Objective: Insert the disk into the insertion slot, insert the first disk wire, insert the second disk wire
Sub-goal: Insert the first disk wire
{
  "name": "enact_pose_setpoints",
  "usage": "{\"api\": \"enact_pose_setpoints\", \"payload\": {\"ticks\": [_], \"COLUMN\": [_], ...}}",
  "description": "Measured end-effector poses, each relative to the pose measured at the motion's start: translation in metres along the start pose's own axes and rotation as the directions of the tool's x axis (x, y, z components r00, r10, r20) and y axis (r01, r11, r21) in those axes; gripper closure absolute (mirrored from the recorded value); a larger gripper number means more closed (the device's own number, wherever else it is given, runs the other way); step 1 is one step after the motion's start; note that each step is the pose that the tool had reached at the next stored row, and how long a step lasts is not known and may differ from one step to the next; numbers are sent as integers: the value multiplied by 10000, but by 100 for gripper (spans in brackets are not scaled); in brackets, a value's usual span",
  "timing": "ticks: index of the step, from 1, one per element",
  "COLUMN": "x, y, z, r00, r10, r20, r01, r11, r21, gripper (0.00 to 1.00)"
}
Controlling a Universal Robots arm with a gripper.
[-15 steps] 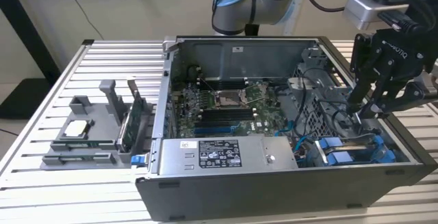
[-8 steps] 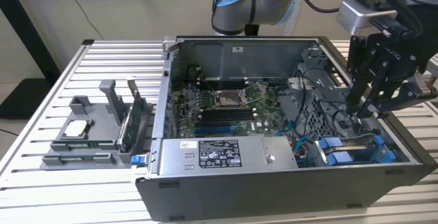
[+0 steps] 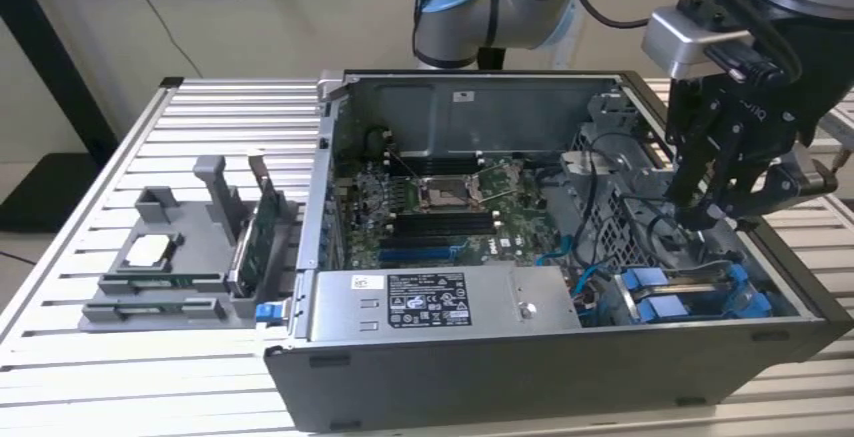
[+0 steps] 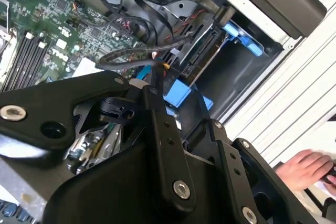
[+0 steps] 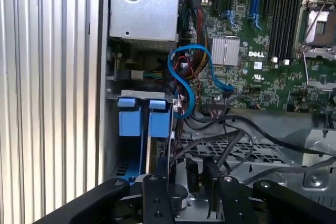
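My gripper (image 3: 710, 219) hangs inside the open computer case (image 3: 534, 367), at the exterior view's right, just above the insertion slot (image 3: 687, 292) with its blue plastic fittings (image 5: 144, 121). In the second wrist view a dark disk (image 4: 207, 51) sits in that slot beside a blue fitting (image 4: 241, 38). A black disk wire (image 4: 126, 56) runs level through the air and ends at my gripper (image 4: 153, 77), which is part open. In the first wrist view several dark wires (image 5: 210, 142) converge toward my gripper (image 5: 184, 179).
The motherboard (image 3: 441, 207) fills the case floor, and a boxed power supply (image 3: 441, 297) lies along the front. A blue cable (image 5: 184, 77) loops near the slot. A grey tray (image 3: 160, 257) with parts stands at the exterior view's left. A person's hand (image 4: 307, 169) rests outside the case.
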State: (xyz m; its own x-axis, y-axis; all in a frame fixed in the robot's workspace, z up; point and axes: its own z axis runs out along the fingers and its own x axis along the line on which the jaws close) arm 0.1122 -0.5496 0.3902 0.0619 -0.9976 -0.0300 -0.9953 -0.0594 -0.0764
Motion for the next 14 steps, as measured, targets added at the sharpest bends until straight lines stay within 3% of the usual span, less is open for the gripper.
{"api": "enact_pose_setpoints", "payload": {"ticks": [3,4,8,14], "x": [-1,-1,-2,-2], "y": [0,1,1,17], "z": [2,3,8,12], "r00": [9999,9999,9997,9997], "r10": [-107,-140,-229,-231], "r20": [-1,1,4,7], "r01": [107,140,229,231], "r11": [9999,9998,9995,9994], "r21": [79,105,207,238], "gripper": [62,69,69,71]}}
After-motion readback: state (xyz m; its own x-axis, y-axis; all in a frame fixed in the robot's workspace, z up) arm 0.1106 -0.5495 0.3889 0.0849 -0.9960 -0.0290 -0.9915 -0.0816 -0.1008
